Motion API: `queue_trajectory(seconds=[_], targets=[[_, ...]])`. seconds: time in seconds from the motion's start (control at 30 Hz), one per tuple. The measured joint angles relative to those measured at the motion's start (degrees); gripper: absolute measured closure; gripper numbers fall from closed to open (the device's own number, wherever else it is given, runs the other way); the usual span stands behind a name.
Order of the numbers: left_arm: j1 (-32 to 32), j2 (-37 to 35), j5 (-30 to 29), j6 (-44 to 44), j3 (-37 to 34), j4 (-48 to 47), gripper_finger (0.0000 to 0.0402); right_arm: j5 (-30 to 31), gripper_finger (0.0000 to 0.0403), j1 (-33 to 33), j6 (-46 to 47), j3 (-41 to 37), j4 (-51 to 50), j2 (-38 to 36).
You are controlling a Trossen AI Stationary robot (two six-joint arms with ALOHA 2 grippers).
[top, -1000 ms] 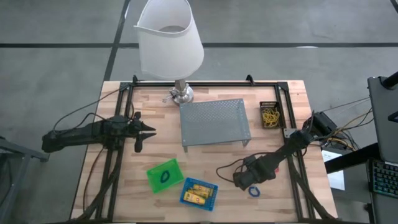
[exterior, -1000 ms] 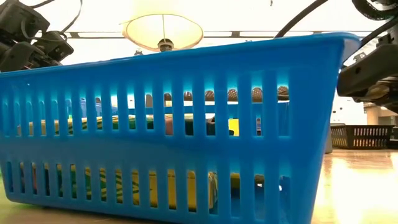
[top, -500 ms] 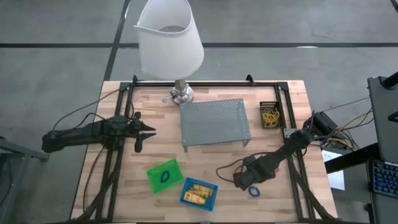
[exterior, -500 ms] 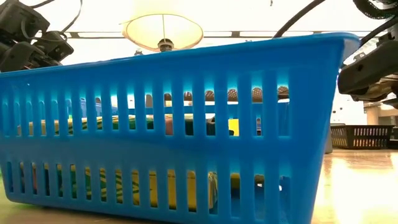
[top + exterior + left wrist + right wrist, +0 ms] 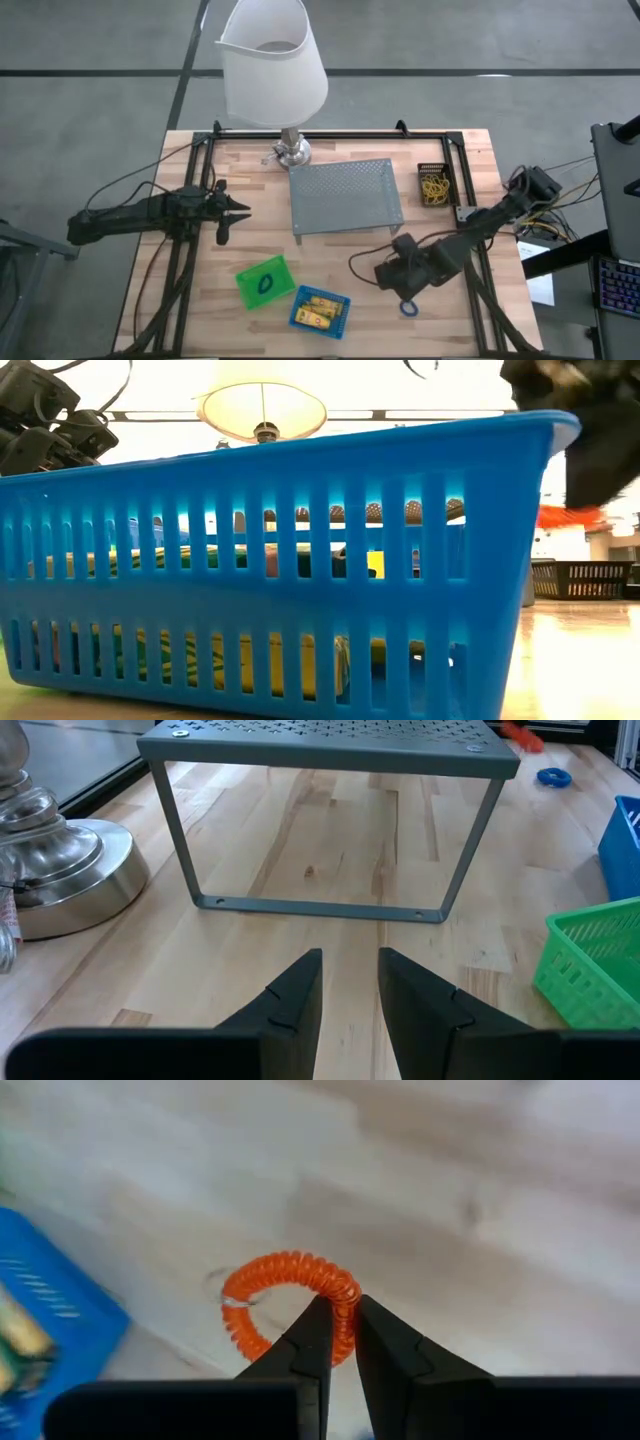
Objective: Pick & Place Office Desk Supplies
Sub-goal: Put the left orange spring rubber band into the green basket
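Right wrist view shows you the right gripper [image 5: 339, 1330] pinching a ribbed orange-red coil loop [image 5: 285, 1302] between its dark fingertips, now lifted off the pale wood table [image 5: 480, 1250] since a second ago. Your left gripper [image 5: 348, 982] waits, fingers slightly parted, empty, facing the grey perforated metal tray [image 5: 330, 740].

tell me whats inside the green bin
The green bin holds one small blue loop, seen from above. Anything under the loop or tucked against the walls cannot be made out.

Wooden table [image 5: 340, 260]: lamp [image 5: 291, 152], mesh tray [image 5: 345, 195], green bin [image 5: 264, 282], blue bin [image 5: 319, 310], black bin [image 5: 435, 186], blue loop [image 5: 408, 307].
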Motion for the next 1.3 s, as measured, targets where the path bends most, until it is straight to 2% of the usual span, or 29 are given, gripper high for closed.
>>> queue_trajectory(seconds=[0.23,0.33,0.43,0.5,0.6,0.87,1.07,1.3], targets=[[0.0,0.0,0.0,0.0,0.0,0.0,0.0295,20.0,0.0369,-0.2,-15.8,0.0,1.9,-3.3],[0.0,0.0,0.0,0.0,0.0,0.0,0.0295,28.4,0.0369,-0.2,-26.2,0.0,6.9,-3.9],[0.0,0.0,0.0,0.0,0.0,0.0,0.0295,33.0,0.0369,-1.0,-39.8,0.0,15.6,-4.2],[0.0,0.0,0.0,0.0,0.0,0.0,0.0295,32.7,0.0369,-2.2,-50.1,0.0,22.4,-4.2],[0.0,0.0,0.0,0.0,0.0,0.0,0.0295,27.6,0.0369,-4.7,-61.3,0.0,30.2,-4.3],[0.0,0.0,0.0,0.0,0.0,0.0,0.0295,13.8,0.0369,-10.9,-80.1,0.0,42.3,-4.3],[0.0,0.0,0.0,0.0,0.0,0.0,0.0295,6.6,0.0369,-13.5,-89.1,-0.1,51.0,-1.3],[0.0,0.3,0.0,0.0,0.0,0.0,0.0295,6.0,0.0369,-13.4,-94.3,-0.2,64.6,7.4]])
